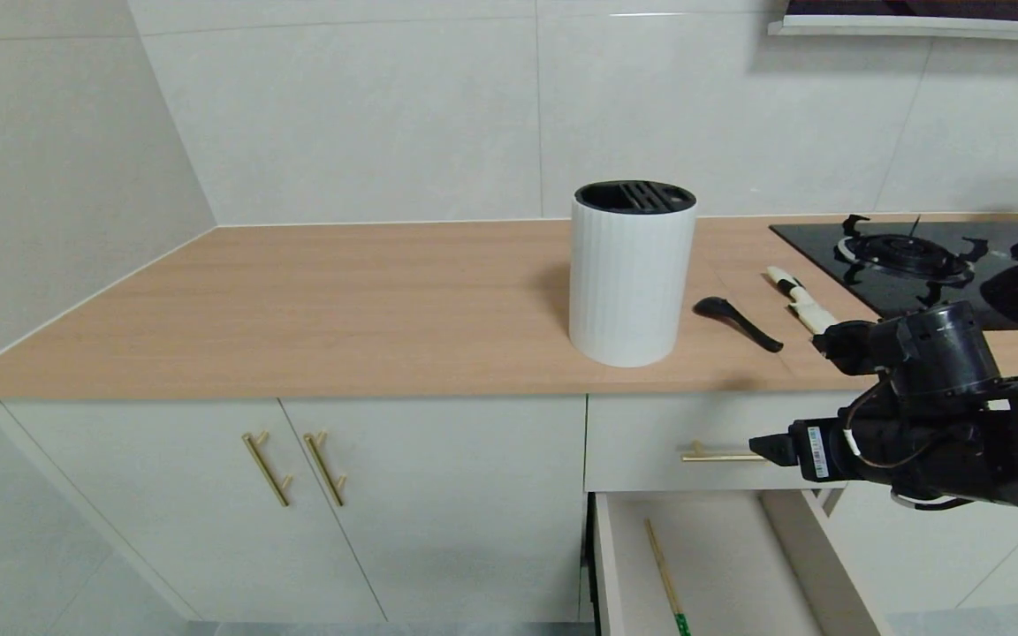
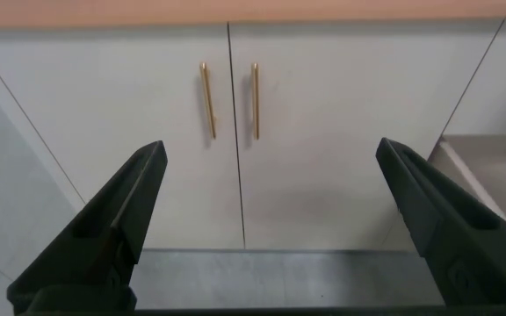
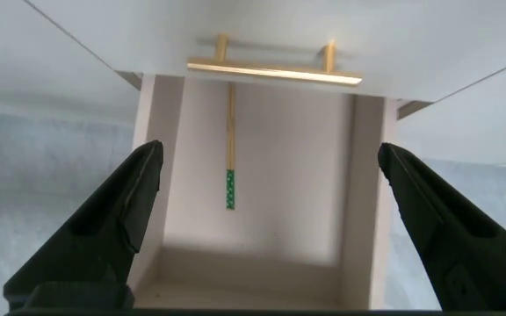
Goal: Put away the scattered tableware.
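A black spoon [image 1: 736, 320] and a white-handled knife [image 1: 799, 299] lie on the wooden countertop [image 1: 341, 300], just right of a white ribbed utensil holder [image 1: 631, 274]. Below the counter's right part a drawer [image 1: 619, 565] stands pulled out, with a chopstick [image 1: 666, 579] lying inside. My right gripper [image 1: 802, 393] hangs in front of the counter edge above that drawer, open and holding nothing. Its wrist view looks down past the open right gripper [image 3: 266, 254] onto the green-tipped chopstick [image 3: 230, 149]. My left gripper [image 2: 271, 237] is open and faces the lower cabinet doors.
A black gas hob [image 1: 924, 261] takes up the counter's far right. A closed drawer with a gold handle [image 1: 721, 455] sits above the open one. Two cabinet doors with gold handles [image 1: 297, 468] are at left. Tiled walls close off the back and left.
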Tool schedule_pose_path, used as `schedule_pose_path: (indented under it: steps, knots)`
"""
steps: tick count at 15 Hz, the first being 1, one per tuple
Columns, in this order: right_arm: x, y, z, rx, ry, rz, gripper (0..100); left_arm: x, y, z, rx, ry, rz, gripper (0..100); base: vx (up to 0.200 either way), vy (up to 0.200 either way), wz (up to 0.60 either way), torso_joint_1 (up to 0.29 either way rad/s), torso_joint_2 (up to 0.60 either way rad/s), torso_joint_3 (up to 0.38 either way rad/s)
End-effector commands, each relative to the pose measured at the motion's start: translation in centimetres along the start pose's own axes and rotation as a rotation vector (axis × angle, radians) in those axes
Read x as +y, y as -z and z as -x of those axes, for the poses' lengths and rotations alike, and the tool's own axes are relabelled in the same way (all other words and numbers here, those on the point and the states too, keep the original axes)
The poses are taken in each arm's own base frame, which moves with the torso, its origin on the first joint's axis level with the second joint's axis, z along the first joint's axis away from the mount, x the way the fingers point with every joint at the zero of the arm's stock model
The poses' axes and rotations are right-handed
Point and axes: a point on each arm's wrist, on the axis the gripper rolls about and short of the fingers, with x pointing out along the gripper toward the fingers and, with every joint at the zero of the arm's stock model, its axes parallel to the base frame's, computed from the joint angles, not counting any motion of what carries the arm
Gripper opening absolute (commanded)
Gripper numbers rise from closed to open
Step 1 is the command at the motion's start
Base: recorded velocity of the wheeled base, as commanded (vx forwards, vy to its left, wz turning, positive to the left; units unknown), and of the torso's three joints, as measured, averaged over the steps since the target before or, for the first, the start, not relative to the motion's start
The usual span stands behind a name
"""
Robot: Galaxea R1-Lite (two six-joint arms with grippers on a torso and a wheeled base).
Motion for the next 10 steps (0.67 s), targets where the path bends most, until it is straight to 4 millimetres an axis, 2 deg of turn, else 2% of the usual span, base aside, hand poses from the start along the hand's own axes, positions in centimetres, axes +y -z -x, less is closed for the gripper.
schedule_pose_path:
  steps: [1,5,10]
  knots:
    - [0.05,0.12,-0.24,0.008,0.002,0.003,100,0.00,0.00,-0.01,0.002,-0.001,0.000,100,0.000,0.000,0.00,0.217,-0.50,-0.281]
    - [0.05,0.14,-0.29,0.010,0.002,0.005,100,0.00,0.00,-0.01,0.002,-0.001,0.000,100,0.000,0.000,0.00,0.174,-0.41,-0.230]
    - [0.17,-0.30,-0.49,-0.033,0.001,-0.006,100,0.00,0.00,-0.01,0.002,-0.001,0.000,100,0.000,0.000,0.00,0.017,-0.04,-0.019]
